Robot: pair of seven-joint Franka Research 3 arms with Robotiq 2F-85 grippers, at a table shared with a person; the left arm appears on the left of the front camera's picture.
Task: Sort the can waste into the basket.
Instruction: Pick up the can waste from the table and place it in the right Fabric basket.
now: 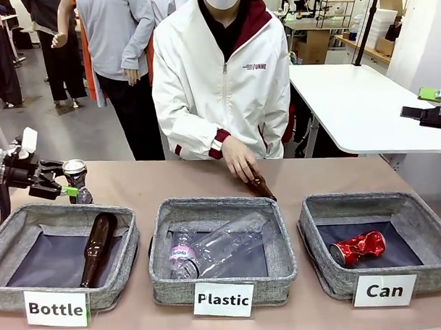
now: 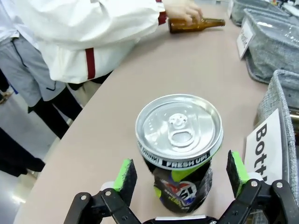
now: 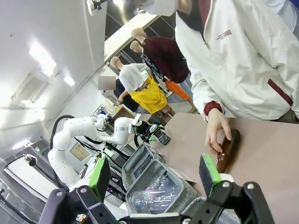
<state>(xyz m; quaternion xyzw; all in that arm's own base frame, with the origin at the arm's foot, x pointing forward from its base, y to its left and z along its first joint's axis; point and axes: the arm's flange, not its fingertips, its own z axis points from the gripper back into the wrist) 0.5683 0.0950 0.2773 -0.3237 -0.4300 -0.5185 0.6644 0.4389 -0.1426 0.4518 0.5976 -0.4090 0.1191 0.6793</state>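
Between left hand pads, silver can upright, untouched

Silver-topped can: satin metal lid, glossy printed wall. Red can: shiny crumpled metal. Can basket: rough grey woven fabric, matt dark lining, white matt label. Clear bottle: glossy plastic. Brown bottle: glossy glass. Worktop: smooth matt beige.

Front and left wrist views share the can, latter closer.
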